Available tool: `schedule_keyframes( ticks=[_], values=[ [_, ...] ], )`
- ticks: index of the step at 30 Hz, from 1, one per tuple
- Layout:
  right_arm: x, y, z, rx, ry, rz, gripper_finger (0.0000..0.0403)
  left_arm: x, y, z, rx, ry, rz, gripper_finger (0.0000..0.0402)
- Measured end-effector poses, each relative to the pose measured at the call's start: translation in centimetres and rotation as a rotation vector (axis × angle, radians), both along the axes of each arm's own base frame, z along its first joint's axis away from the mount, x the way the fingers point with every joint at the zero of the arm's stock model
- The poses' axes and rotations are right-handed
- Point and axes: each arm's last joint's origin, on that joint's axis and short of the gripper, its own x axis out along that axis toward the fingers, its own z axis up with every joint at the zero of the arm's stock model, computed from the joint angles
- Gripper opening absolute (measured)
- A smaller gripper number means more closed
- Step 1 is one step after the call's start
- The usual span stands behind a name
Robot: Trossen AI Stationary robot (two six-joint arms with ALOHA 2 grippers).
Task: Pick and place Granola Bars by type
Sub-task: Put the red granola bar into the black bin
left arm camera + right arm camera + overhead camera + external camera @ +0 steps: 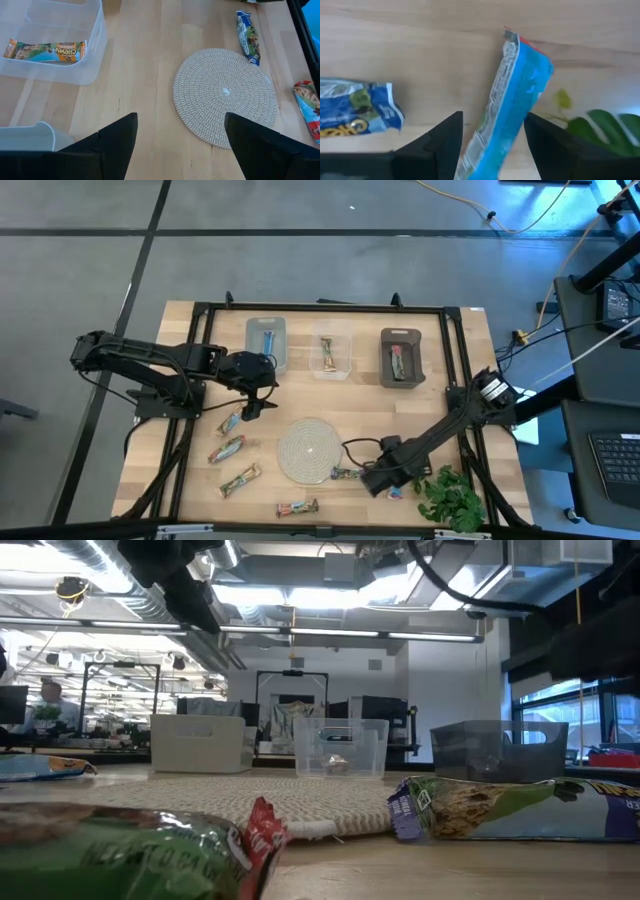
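Right pincer (490,145) fingers straddle our blue foil-wrapped granola bar (512,100), not yet clamping it; its long axis runs forward between them. Left pincer (180,145) waits, spread apart.

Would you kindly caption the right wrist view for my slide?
Right tool straddles a tilted blue granola bar beside another bar and plant leaves.

Two dark jointed arms, each ending in flat, black, wedge-shaped fingers (117,137).

Left arm reaches inward over the table, left gripper (252,392) with fingers spread wide — empty. Right arm extends low and forward, right gripper (492,140) straddling a bar.
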Motion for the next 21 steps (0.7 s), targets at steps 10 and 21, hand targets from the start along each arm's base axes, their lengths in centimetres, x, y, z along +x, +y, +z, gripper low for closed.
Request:
schedule_keyframes(
  ticks=[10,21],
  values=[
    [0.35,0.26,-0.93,0.002,-0.004,0.001,0.0177,0.0,0.0,0.0,0.004,0.0,-0.004,0.029],
    [0.43,0.2,-0.93,0.015,-0.014,0.073,0.0061,0.0,0.0,0.0,0.023,-0.001,-0.024,0.029]
  ],
)
